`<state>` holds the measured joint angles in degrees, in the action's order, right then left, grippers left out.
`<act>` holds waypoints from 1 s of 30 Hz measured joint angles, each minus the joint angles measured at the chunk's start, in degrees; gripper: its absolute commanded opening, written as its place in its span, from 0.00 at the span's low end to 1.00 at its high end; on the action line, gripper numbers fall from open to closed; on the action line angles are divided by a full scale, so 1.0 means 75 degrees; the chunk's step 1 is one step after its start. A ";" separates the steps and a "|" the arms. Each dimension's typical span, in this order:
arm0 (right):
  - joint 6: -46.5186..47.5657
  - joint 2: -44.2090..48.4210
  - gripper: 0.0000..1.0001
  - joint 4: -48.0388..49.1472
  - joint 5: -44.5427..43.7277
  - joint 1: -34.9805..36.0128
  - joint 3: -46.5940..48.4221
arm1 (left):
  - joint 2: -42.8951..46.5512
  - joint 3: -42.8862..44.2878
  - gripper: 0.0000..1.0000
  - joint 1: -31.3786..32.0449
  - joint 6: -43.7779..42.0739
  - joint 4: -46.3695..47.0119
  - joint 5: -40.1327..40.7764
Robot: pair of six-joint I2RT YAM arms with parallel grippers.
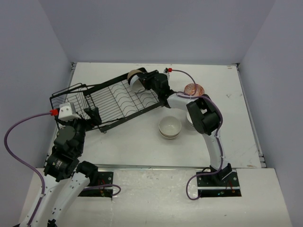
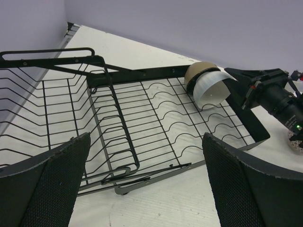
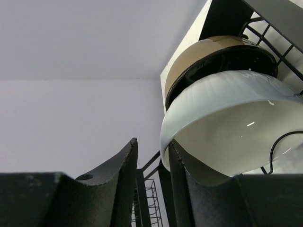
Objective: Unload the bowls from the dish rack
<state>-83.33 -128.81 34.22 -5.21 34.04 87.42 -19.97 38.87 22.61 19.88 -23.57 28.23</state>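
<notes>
The black wire dish rack [image 1: 118,101] lies slanted across the left of the table. Two bowls stand on edge at its far right end: a beige bowl with a black inside [image 1: 134,74] and a white bowl [image 1: 138,80] in front of it. My right gripper [image 3: 152,146] straddles the white bowl's [image 3: 236,127] rim, one finger inside against it and the other outside with a gap, and it is closing. The beige bowl [image 3: 199,56] sits right behind. My left gripper [image 2: 147,142] hangs wide open over the rack's [image 2: 142,118] near edge, holding nothing.
A stack of white bowls [image 1: 169,126] stands on the table right of the rack. A patterned bowl with a red-brown speckled inside [image 1: 194,89] sits behind the right arm. The rack's deeper basket end [image 1: 71,101] is by the left gripper.
</notes>
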 measured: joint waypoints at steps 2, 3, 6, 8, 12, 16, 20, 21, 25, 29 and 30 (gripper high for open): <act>0.0003 -0.0169 0.33 -0.0149 0.0044 0.0000 0.0265 | 0.0000 0.0000 1.00 0.0000 0.0000 0.0000 -0.0009; 0.0003 -0.0233 0.33 -0.0219 0.0061 0.0000 0.0361 | 0.0000 0.0000 1.00 0.0000 0.0000 0.0000 -0.0015; 0.0003 -0.0309 0.33 -0.0370 0.0093 0.0000 0.0481 | 0.0000 0.0000 1.00 0.0000 0.0000 0.0000 -0.0032; 0.0006 -0.0309 0.32 -0.0469 0.0093 0.0003 0.0487 | 0.0000 0.0000 1.00 0.0000 0.0000 0.0000 -0.0044; 0.0000 -0.0391 0.26 -0.0519 0.0140 -0.0003 0.0545 | 0.0000 0.0000 1.00 0.0000 0.0000 0.0000 -0.0064; -0.0026 -0.0650 0.24 -0.0504 0.0245 -0.0006 0.0740 | 0.0000 0.0000 1.00 0.0000 0.0000 0.0003 -0.0079; -0.0149 -0.0764 0.14 -0.0289 0.0309 0.0003 0.0796 | 0.0000 0.0000 1.00 0.0000 0.0000 0.0003 -0.0082; -0.0187 -0.0775 0.13 -0.0227 0.0335 0.0012 0.0793 | 0.0000 0.0000 1.00 0.0000 0.0000 0.0003 -0.0085; -0.0201 -0.0781 0.07 0.0067 0.0417 0.0029 0.0673 | 0.0000 0.0000 1.00 0.0000 -0.0003 0.0003 -0.0099; -0.0236 -0.0769 0.00 0.0810 0.0449 0.0029 0.0236 | 0.0000 0.0000 1.00 0.0000 0.0000 0.0006 -0.0111; -0.0262 -0.0761 0.00 0.1003 0.0458 0.0029 0.0114 | 0.0000 0.0000 1.00 0.0000 -0.0003 0.0006 -0.0111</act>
<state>-85.30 -134.52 41.74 -1.78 34.26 88.27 -19.97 38.87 22.61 19.86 -23.53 27.40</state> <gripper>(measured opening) 0.131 0.997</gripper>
